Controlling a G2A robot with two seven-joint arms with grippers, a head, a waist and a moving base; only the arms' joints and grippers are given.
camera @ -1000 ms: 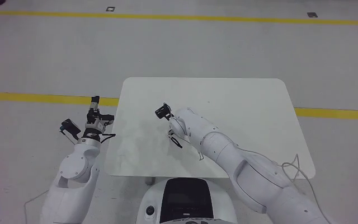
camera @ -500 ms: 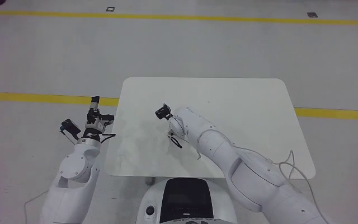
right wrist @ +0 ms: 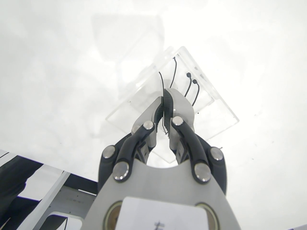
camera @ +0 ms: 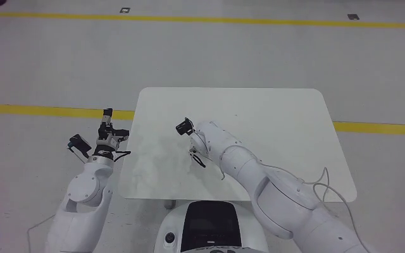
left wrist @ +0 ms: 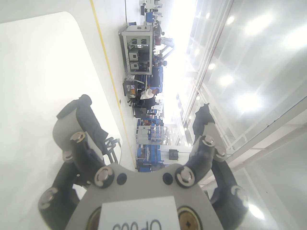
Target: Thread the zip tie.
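Currently, your right gripper has its fingers clamped on the zip tie above a clear plate on the counter. Three more ties crowd just beside. Your left gripper sits off the counter's edge, fingers apart.

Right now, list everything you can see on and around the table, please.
Table: one, white, in front of the robot.
Tray: one, clear, on the table.
Loose zip ties: three visible, black, on the tray.
Held zip tie: one strand, black, clamped above the tray; may belong to one of those three.
Floor lines: two, yellow, across the floor.
Left hand: one, black fingers, open and empty, beside the table's edge.
Right hand: one, black fingers, shut on the strand.
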